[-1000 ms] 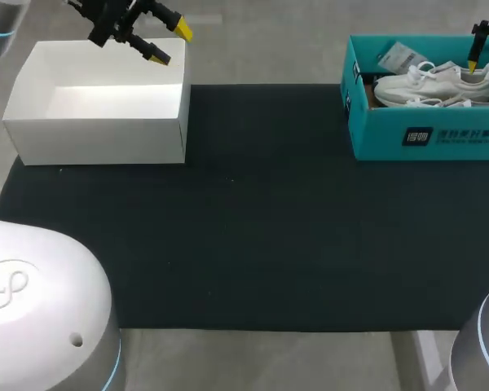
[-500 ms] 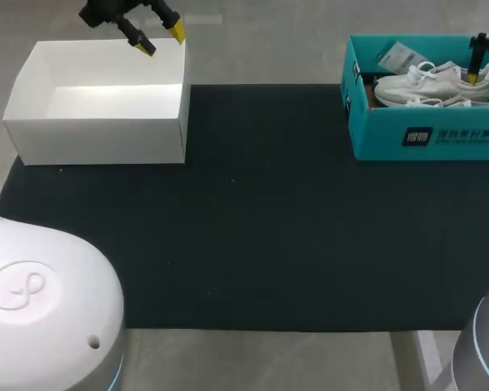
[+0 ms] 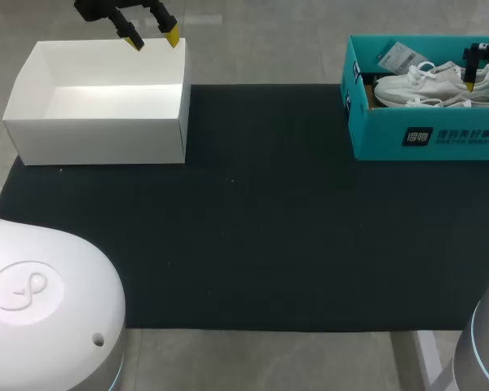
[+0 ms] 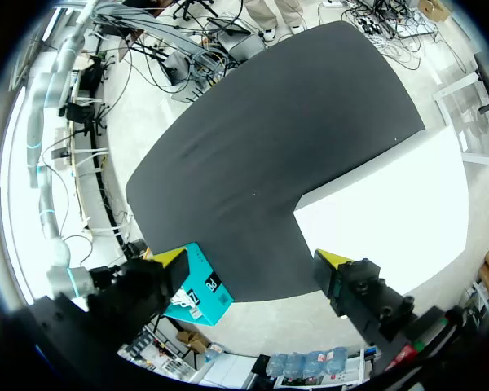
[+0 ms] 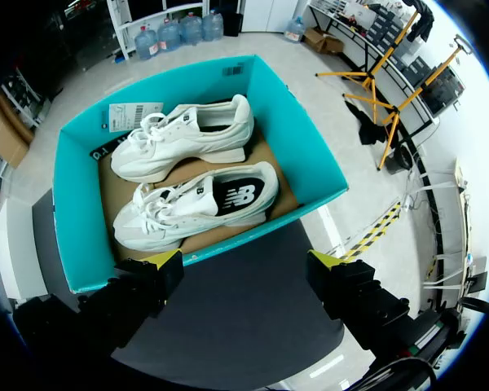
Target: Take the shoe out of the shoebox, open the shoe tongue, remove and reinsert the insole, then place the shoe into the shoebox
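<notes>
Shoes [image 3: 436, 77], a white pair, lay side by side on their sides inside the teal shoebox [image 3: 428, 138] at the upper right of the head view, with a paper tag [image 3: 398, 57] tucked in the box's far left corner. I had my right gripper [image 3: 471, 81] over the box's right end, above the shoes. In its wrist view the right gripper [image 5: 244, 261] was spread wide and held nothing, and the shoebox [image 5: 73, 236] and both shoes [image 5: 196, 204] lay ahead of its fingers. The box stood on the black mat [image 3: 261, 236]. At the upper left, my left gripper [image 3: 153, 41] hung over the far wall of a white box [image 3: 98, 130], its fingers parted and empty. From its wrist camera the left gripper [image 4: 253, 259] framed the mat, the white box, the teal shoebox and the room around them.
</notes>
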